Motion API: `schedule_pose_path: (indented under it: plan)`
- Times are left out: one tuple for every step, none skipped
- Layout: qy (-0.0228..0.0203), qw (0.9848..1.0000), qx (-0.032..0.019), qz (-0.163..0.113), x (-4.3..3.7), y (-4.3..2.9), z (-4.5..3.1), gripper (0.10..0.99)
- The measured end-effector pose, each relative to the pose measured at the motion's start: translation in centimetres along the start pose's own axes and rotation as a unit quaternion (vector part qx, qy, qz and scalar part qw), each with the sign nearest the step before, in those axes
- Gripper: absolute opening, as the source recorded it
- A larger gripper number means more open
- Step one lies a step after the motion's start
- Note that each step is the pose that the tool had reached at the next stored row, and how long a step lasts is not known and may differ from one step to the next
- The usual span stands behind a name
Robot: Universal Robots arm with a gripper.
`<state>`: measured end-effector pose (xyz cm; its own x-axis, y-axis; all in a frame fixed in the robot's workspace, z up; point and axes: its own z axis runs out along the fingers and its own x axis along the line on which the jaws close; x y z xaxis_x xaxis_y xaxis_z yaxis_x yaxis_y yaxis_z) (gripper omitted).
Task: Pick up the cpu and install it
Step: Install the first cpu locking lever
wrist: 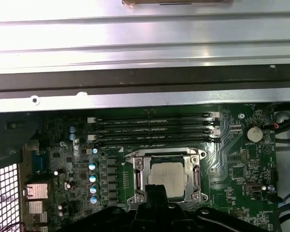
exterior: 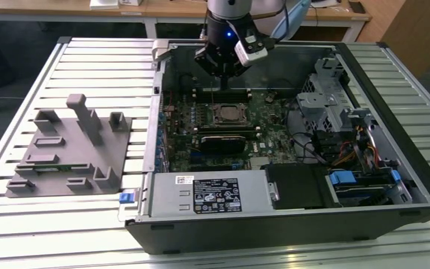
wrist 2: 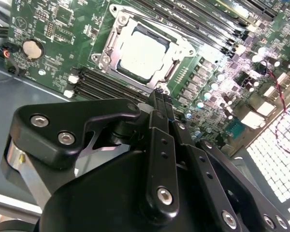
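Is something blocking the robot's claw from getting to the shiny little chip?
Nothing visible does. The cpu already sits in the socket frame on the motherboard, its top uncovered, and the gripper hangs just above it with open space between them.

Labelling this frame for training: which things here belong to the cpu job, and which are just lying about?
Job:
- cpu, seated in the socket frame
- hand, above the motherboard, holding nothing

Lying about:
- grey fixture on the slatted table
- drive cage
- power supply
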<state>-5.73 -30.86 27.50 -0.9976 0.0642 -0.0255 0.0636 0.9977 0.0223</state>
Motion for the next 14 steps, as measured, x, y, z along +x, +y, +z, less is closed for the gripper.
schedule_pose_path:
  plan:
    - [0.0000,1.0000,0.0000,-0.001,0.14,-0.01,0.00,0.122]
    - [0.0000,1.0000,0.0000,-0.001,0.27,-0.02,0.01,0.122]
    - [0.0001,1.0000,0.0000,-0.002,0.42,-0.03,0.01,0.122]
    - [0.0001,1.0000,-0.0001,-0.003,0.59,-0.04,0.01,0.122]
    - [0.0001,1.0000,-0.0001,-0.003,0.81,-0.05,0.02,0.122]
    - [0.0000,1.0000,-0.0001,-0.003,1.04,-0.07,0.02,0.122]
    - [0.0000,1.0000,-0.0002,-0.003,1.14,-0.07,0.03,0.122]
    - [0.0000,1.0000,-0.0002,-0.003,1.18,-0.07,0.03,0.122]
    - [0.0000,1.0000,-0.0001,-0.004,1.22,-0.07,0.04,0.122]
    - [0.0000,1.0000,-0.0002,-0.004,1.29,-0.08,0.05,0.122]
    - [0.0001,1.0000,-0.0001,-0.004,1.33,-0.09,0.06,0.122]
    - [0.0001,1.0000,-0.0001,-0.004,1.37,-0.09,0.07,0.122]
    - [0.0001,1.0000,-0.0001,-0.004,1.41,-0.09,0.08,0.122]
    - [0.0001,1.0000,-0.0001,-0.004,1.45,-0.10,0.09,0.122]
